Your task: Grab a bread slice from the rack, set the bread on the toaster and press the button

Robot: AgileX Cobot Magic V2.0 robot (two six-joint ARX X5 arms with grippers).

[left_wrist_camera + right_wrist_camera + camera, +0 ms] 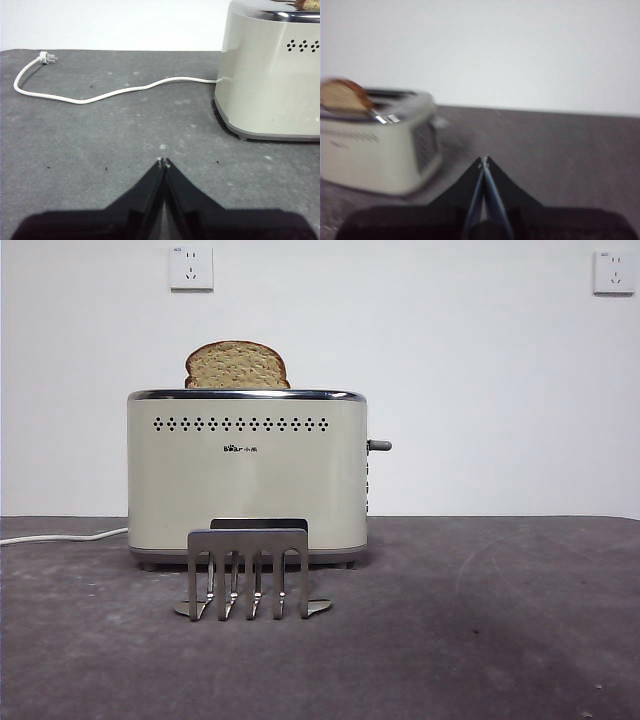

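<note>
— Nearest the front camera stood the rack [248, 573], a low grey metal stand with five upright prongs, on the dark grey table [480, 640]. Nothing sat between its prongs.

— What was behind it?

— Just behind the rack stood the toaster [246, 475], cream with a chrome top rim and a row of small dark vent holes. The slice of bread [237, 366] stood upright in the toaster's top, near the middle, with only its brown domed upper part showing above the rim.

— And the button?

— A small dark grey button [379, 445] stuck out level from the toaster's side, high up. No gripper touched it.

— Where were the arms?

— Neither appeared in the front view. The left gripper [163, 161] was over bare table, apart from the toaster, its two black jaws closed together on nothing. A white cord [100, 95] ran from the toaster across the table to a loose plug [45, 57]. The right gripper [484, 159] was also clear of the toaster, in a blurred picture, its jaws pressed together and empty.
</note>
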